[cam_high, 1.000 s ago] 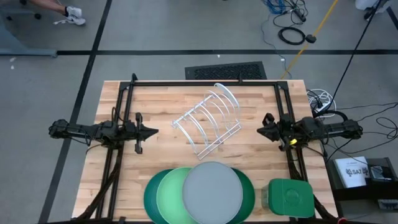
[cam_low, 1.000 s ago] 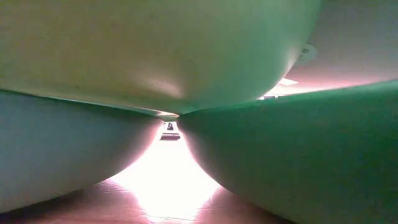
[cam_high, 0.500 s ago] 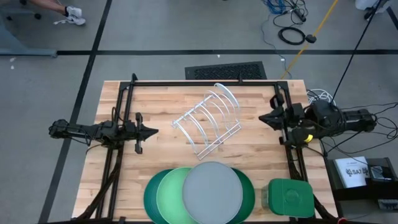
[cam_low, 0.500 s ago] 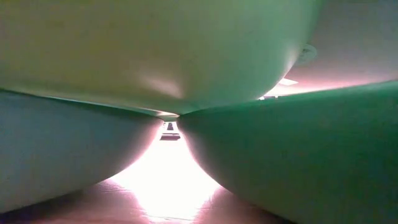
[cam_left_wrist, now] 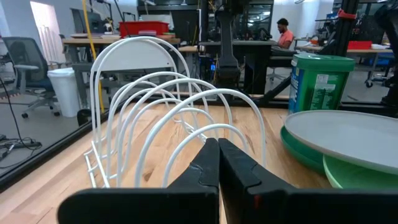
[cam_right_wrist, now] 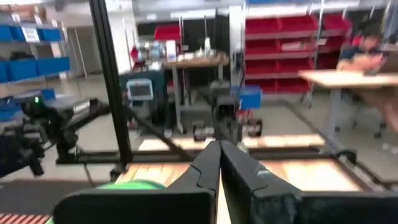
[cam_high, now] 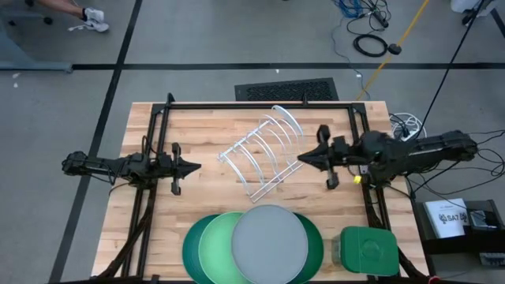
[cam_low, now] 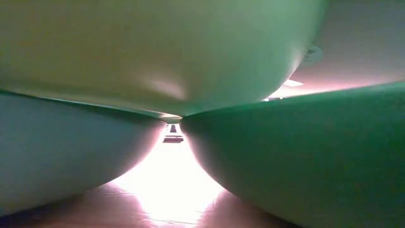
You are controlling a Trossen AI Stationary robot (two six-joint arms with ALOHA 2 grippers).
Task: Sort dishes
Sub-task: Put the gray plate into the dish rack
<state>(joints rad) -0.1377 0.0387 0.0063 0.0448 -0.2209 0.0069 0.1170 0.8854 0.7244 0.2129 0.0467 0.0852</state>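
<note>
The grey plate (cam_high: 269, 244) is topping the overlapping plates at the table's near edge, whose undersides are filling the low view, while the right gripper (cam_high: 302, 158), fingers pressed together and empty, is hovering beside the white wire rack (cam_high: 264, 152).

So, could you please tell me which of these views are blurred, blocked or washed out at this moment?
The low view is blocked by close, out-of-focus plates, the light green plate above and the dark green plate at the right, with glare blown out white between them. The right wrist view is smeared with blur behind the right claw. The high view and the left wrist view are sharp and evenly lit.
</note>
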